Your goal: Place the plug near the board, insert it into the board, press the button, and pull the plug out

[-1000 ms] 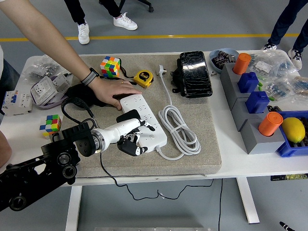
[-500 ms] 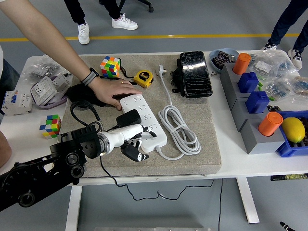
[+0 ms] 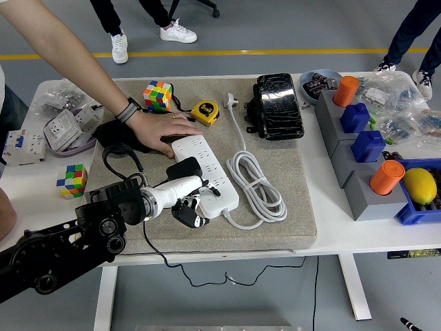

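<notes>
Your left robot hand [image 3: 189,209] curled, grasp unclear, beside board [image 3: 207,172], board's long axis running far-left to near-right, plug [image 3: 184,168] seated, person's hand [image 3: 160,131] steadying far end.

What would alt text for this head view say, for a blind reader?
A robot's left hand hovers at the near end of a white power strip where a black plug sits, while a person's hand steadies the strip's far end on a grey mat.

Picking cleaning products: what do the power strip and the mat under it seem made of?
The power strip looks like hard white plastic, smooth with a slight sheen. The mat looks like soft beige-grey foam or felt: matte, with rounded, thick edges. Which one I cannot tell.
</notes>
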`<state>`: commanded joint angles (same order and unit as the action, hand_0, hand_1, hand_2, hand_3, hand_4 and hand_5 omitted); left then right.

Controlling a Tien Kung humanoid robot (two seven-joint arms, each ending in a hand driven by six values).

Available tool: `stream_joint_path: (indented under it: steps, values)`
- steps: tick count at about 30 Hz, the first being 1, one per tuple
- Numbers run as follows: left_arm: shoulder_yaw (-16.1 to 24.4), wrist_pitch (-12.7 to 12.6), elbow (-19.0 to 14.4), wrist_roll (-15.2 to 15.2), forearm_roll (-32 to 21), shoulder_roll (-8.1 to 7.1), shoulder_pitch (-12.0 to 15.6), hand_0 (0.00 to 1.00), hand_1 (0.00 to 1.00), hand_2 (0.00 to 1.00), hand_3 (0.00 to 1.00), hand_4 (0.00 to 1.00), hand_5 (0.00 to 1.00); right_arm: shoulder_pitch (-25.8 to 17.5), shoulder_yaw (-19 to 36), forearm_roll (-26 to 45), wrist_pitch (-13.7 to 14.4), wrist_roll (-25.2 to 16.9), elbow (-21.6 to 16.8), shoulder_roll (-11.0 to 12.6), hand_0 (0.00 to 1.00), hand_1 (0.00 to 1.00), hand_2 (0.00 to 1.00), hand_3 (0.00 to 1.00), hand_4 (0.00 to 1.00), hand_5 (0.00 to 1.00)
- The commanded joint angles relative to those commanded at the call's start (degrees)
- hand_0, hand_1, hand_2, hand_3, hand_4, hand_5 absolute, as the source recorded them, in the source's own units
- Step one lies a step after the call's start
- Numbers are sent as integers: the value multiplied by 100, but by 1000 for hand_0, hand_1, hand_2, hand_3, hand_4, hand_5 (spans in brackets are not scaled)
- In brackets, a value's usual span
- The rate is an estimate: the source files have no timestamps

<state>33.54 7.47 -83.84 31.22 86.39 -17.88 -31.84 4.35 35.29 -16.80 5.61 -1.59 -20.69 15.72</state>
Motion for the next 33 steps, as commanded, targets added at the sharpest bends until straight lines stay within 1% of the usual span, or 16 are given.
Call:
stream_joint_path:
  steps: [12, 17, 20, 22, 23, 24, 26, 28, 29, 31, 33]
  values:
    - [-56, 48, 8, 33, -14, -2, 23, 56, 94, 155, 814, 744, 2, -3, 47, -35, 7, -2, -13, -15, 569, 641, 614, 544, 947, 509]
    - [73, -40, -95, -107, -21, -3, 70, 57, 95, 156, 809, 735, 2, -14, 63, -34, 6, -3, -10, -19, 569, 641, 613, 545, 947, 508]
    - [253, -155, -194, -295, -113, -13, 135, 57, 95, 156, 809, 735, 2, -21, 61, -33, 5, -3, -11, -23, 569, 641, 613, 545, 947, 508]
    - [359, -297, -230, -509, -218, -23, 188, 57, 95, 156, 809, 735, 2, -25, 62, -35, 5, -3, -11, -26, 569, 641, 613, 545, 947, 508]
    - [421, -379, -234, -640, -286, -27, 223, 69, 84, 178, 723, 602, 2, -28, 65, -35, 5, -4, -10, -29, 569, 641, 613, 545, 947, 508]
    - [462, -464, -221, -764, -356, -31, 251, 69, 84, 178, 723, 602, 2, -31, 66, -37, 5, -4, -10, -32, 569, 641, 613, 545, 947, 508]
    - [500, -711, -146, -1061, -544, -31, 302, 69, 84, 178, 723, 602, 2, -37, 61, -37, 5, -4, -9, -36, 569, 641, 613, 545, 947, 508]
    - [514, -1092, -6, -1472, -793, -27, 372, 69, 84, 178, 723, 602, 2, -33, 62, -36, 6, -5, -7, -40, 569, 641, 613, 545, 947, 508]
    - [514, -1222, 24, -1614, -874, -26, 389, 179, 157, 297, 622, 788, 145, -32, 66, -38, 6, -6, -8, -40, 569, 641, 613, 545, 948, 509]
    - [484, -1619, 147, -2037, -1238, -24, 458, 179, 157, 297, 622, 788, 145, -36, 80, -40, 7, -7, -7, -45, 569, 641, 613, 545, 948, 509]
    - [452, -1941, 235, -2415, -1608, -24, 504, 179, 157, 297, 622, 788, 145, -36, 81, -38, 7, -6, -5, -47, 569, 641, 613, 545, 948, 509]
